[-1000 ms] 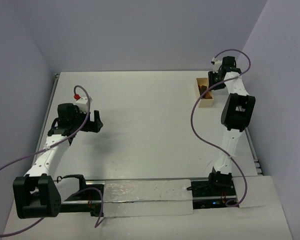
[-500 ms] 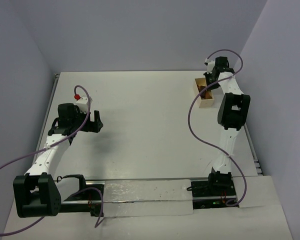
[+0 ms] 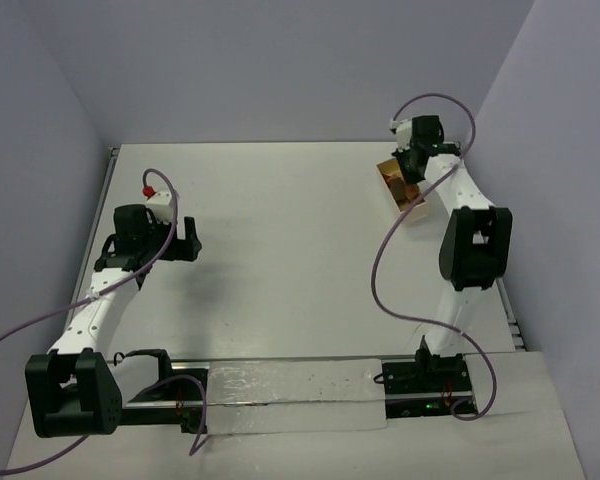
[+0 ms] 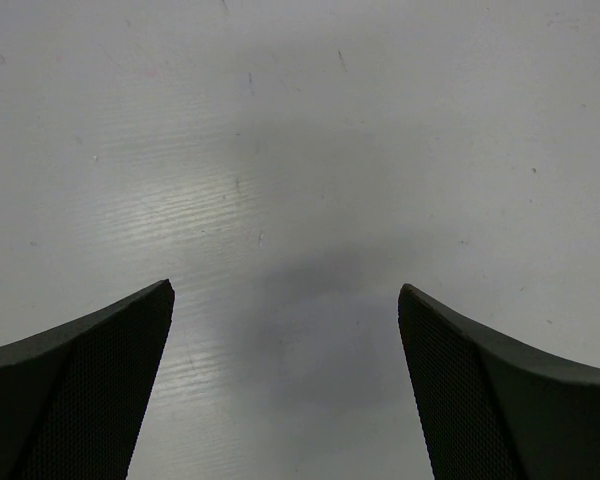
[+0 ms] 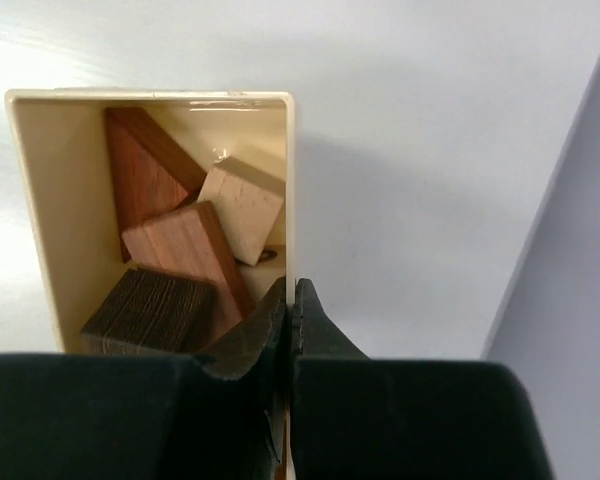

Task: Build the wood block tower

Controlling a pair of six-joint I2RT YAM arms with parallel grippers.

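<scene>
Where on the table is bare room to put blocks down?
The widest bare patch is the middle of the table, between the left arm and the box. The far strip along the back wall is bare too. It is crowded only at the far right, where the jaws of the right arm pinch the box wall, and inside the box, full of blocks.

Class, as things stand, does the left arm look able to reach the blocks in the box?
Probably not: the left hand is far across the table; the right hand grips the box by its wall.

Unstacked wooden blocks [image 5: 180, 250] lie jumbled inside pale box [image 5: 150, 97]
</scene>
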